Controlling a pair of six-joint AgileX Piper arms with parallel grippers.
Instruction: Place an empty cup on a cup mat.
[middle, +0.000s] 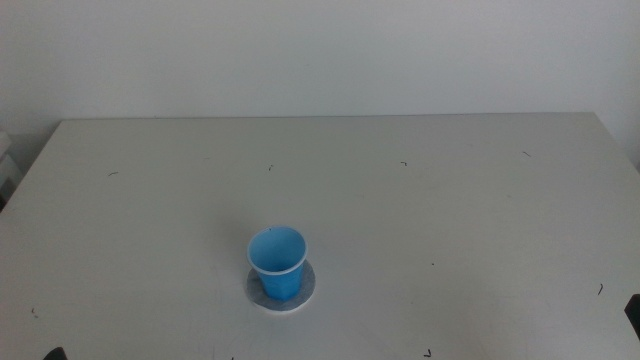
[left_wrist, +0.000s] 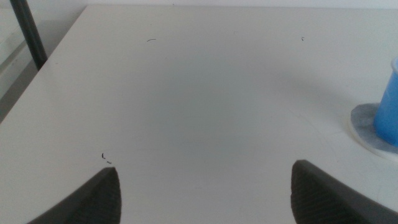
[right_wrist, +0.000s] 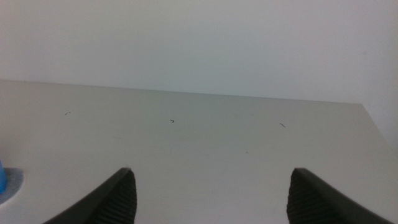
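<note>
**Op A:** From my seat the cup (middle: 277, 262) stands upright on the mat (middle: 300, 297), mouth up, nothing inside that I can see. A grey sliver of mat shows around its base, mostly on the near and right side, so it sits a little off centre but fully on.

**Op B:** Agreed. I'd judge the placing done. Where are my grippers?

**Op A:** Both back, the left one lower and waiting. The left gripper (left_wrist: 205, 186) has its jaws wide apart over bare table (middle: 450, 200), holding nothing; cup and mat show only at the edge of its wrist view. The right gripper (right_wrist: 211, 193) is also spread and empty, with just a scrap of blue and mat at the side.

**Op B:** I read that as both arms clear so nothing can nudge the cup. Anything in the way?

**Op A:** I see only small dark specks on the tabletop and a plain wall (middle: 320, 50) behind. A dark post (left_wrist: 28, 34) stands off the table's corner in the left wrist view, well apart from everything.
</note>
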